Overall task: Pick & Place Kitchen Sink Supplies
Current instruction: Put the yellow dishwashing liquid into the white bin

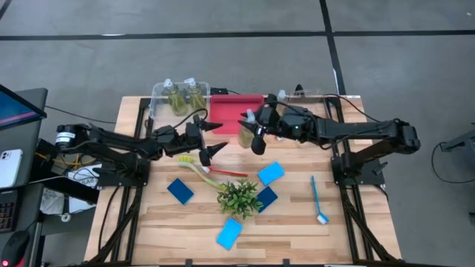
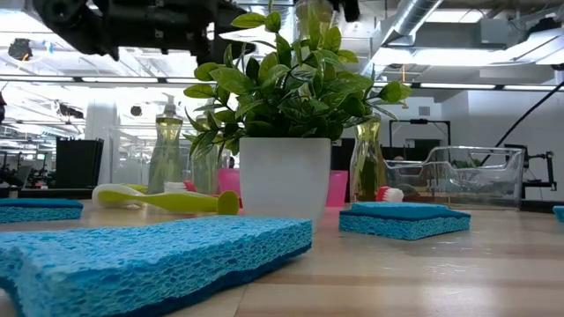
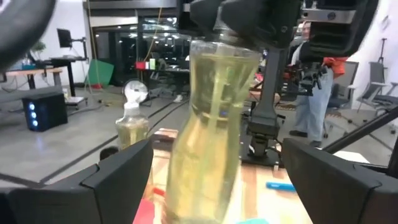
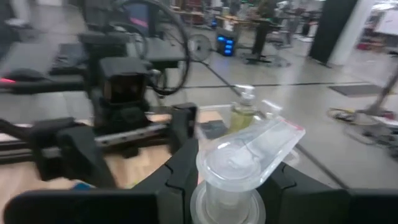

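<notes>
A handover is under way above the bench's (image 1: 297, 230) rear middle: the right gripper (image 1: 257, 141) clamps the pump neck of a small clear bottle of yellow-green liquid (image 3: 211, 130), while the left gripper (image 1: 211, 151) stands spread wide beside it. Next, I judge, the right arm must carry it to the open left gripper without tilting.

A grey floor (image 1: 223, 67) crossed by dark lines surrounds the wooden table (image 1: 297, 230). At nine o'clock sits a desk with a monitor (image 1: 18, 107) and a phone (image 1: 9, 167). Beyond, ceiling ducts (image 2: 432, 22) run under bright lights, with office chairs (image 3: 379, 93) standing about.

plant (image 1: 239, 196) mid-table | sponges (image 1: 270, 173) around it | two bottles (image 1: 183, 95) in bin (image 1: 158, 105)
</notes>
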Robot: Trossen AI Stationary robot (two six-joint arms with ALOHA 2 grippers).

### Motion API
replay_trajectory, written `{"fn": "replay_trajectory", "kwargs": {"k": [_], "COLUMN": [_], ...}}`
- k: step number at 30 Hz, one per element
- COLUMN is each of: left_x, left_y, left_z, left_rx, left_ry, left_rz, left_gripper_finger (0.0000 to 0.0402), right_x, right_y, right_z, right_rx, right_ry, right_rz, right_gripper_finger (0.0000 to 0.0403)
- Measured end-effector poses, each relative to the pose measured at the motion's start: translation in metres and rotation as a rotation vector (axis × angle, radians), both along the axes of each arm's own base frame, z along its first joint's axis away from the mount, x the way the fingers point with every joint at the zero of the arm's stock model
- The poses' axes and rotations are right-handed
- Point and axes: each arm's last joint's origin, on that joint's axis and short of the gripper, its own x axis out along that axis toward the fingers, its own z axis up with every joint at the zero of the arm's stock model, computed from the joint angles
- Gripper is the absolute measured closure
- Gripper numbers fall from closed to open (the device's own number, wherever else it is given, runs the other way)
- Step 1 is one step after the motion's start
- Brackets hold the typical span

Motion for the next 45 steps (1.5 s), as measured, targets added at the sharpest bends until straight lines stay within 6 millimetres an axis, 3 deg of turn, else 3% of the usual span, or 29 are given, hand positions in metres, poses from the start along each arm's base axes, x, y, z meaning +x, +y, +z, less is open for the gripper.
{"fn": "replay_trajectory", "kwargs": {"k": [11, 20, 31, 37, 45], "left_x": [0.036, 0.058, 0.064, 0.064, 0.064], "left_y": [0.002, 0.003, 0.003, 0.002, 0.002], "left_z": [0.002, 0.002, 0.001, 0.001, 0.001], "left_rx": [0.047, 0.052, 0.04, 0.024, 0.03], "left_ry": [0.032, 0.037, 0.041, 0.043, 0.046], "left_rz": [0.006, -0.033, -0.038, -0.042, -0.037], "left_gripper_finger": [0.0047, 0.0048, 0.0055, 0.0091, 0.0173], "right_x": [0.007, 0.03, 0.034, 0.034, 0.033], "right_y": [0.005, 0.005, 0.017, 0.017, 0.013], "right_z": [0.0, -0.014, -0.001, -0.002, -0.004], "right_rx": [0.003, 0.007, -0.014, -0.015, -0.004], "right_ry": [-0.03, -0.033, -0.049, -0.035, -0.026], "right_rz": [0.106, 0.138, 0.177, 0.174, 0.16], "right_gripper_finger": [0.031, 0.031, 0.0311, 0.0305, 0.0307]}}
